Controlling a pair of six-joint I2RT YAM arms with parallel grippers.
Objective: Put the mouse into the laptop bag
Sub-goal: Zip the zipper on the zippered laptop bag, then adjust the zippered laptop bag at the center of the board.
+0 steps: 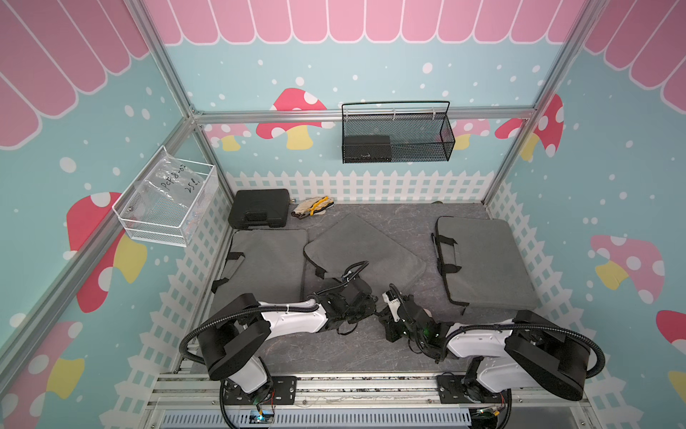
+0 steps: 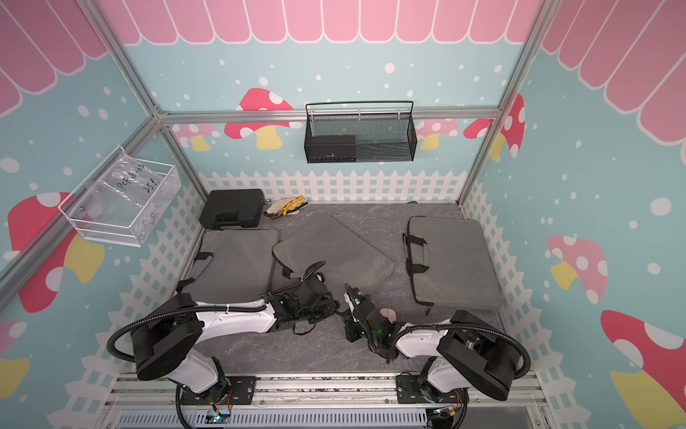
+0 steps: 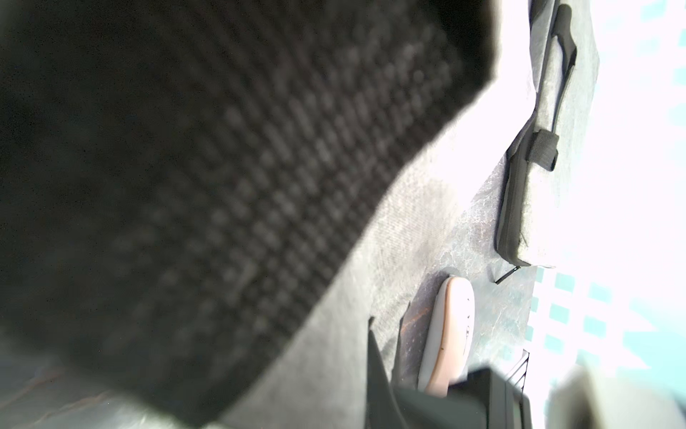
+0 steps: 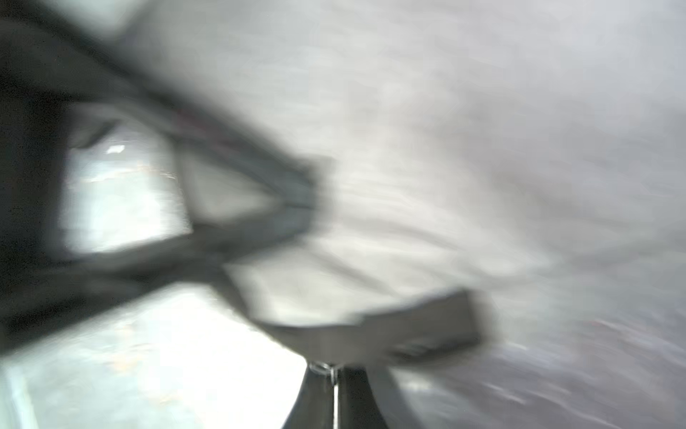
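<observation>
Left gripper (image 1: 369,301) is clenched, apparently on the black strap (image 3: 260,185) of the middle bag (image 1: 365,245), which blurs across its camera; I judge it pins that near corner. Right gripper (image 4: 331,371), jaws together, nips a small shiny tab (image 4: 326,367) at the bag's edge, likely to unzip it. The mouse (image 2: 388,314) lies on the table (image 2: 297,345) beside the right arm.

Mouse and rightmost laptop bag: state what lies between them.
Bare mat separates mouse from bag, save the bag's zip pull; the left wrist view shows it.
</observation>
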